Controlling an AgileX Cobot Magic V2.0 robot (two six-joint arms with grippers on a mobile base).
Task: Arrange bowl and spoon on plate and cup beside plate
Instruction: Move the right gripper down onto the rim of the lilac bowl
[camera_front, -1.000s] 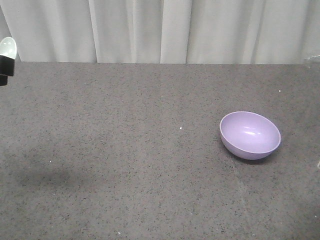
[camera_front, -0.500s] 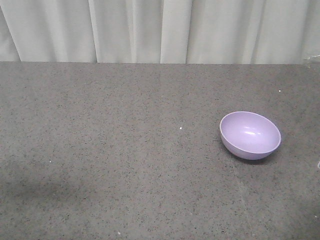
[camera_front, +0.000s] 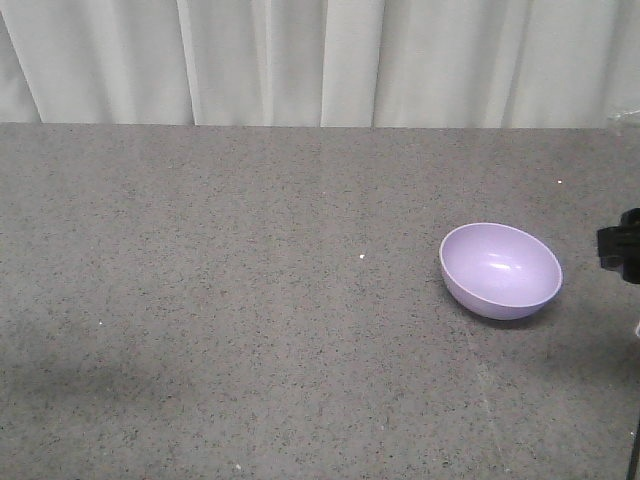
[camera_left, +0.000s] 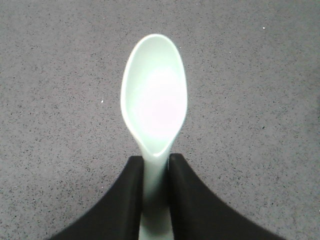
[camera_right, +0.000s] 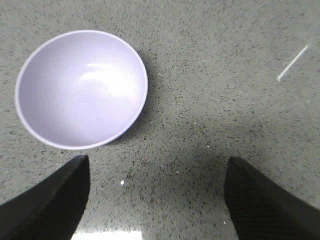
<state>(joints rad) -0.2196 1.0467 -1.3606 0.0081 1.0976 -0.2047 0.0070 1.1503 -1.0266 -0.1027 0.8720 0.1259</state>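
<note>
Bowl (camera_front: 500, 270): lilac plastic, upright, at 3 o'clock on the tabletop (camera_front: 250, 330). Judged light, stiff and slick-walled, so best pinched at the rim.
Right gripper (camera_right: 156, 167): spread wide, empty, bowl at its 10 o'clock.
Spoon (camera_left: 154, 100): mint green, judged light. Left gripper (camera_left: 155, 162) is clamped on its handle.

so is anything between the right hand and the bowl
Nothing visible. The right hand is open, and only bare table lies between it and the bowl, which sits ahead, toward the left side of the wrist view.
</note>
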